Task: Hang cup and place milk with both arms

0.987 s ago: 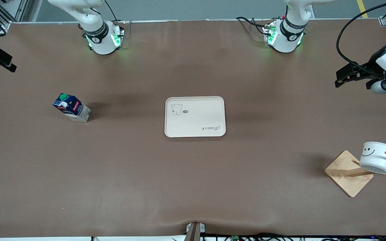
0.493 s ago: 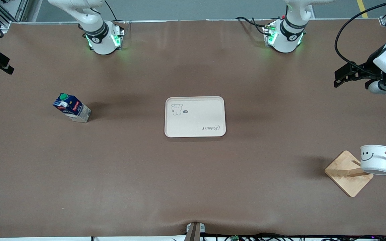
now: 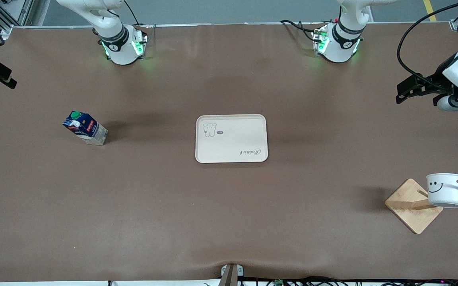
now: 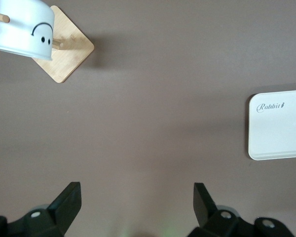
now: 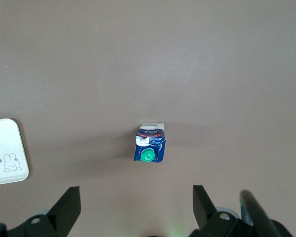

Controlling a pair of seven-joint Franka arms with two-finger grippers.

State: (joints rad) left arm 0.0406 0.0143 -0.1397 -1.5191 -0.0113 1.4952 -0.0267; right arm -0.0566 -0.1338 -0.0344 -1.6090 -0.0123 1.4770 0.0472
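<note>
The white cup [image 3: 445,190] with the smiley face hangs by its black handle on a peg of the wooden rack [image 3: 414,205], near the front camera at the left arm's end. It also shows in the left wrist view [image 4: 20,29]. The milk [image 3: 85,128] stands upright on the table toward the right arm's end, and shows in the right wrist view [image 5: 150,144]. My left gripper [image 3: 408,89] is open and empty, up over the table edge, apart from the cup. My right gripper [image 3: 8,77] is open and empty, up over the table edge, apart from the milk.
A cream tray [image 3: 231,138] with a rabbit drawing lies flat mid-table, between milk and rack; its edge shows in both wrist views [image 4: 278,128] [image 5: 5,153]. The arm bases stand along the table edge farthest from the front camera. Cables hang beside the left arm.
The cup swung from a tilt to hang level on the peg. The left gripper stayed where it was. The right gripper drew back a little toward the table edge.
</note>
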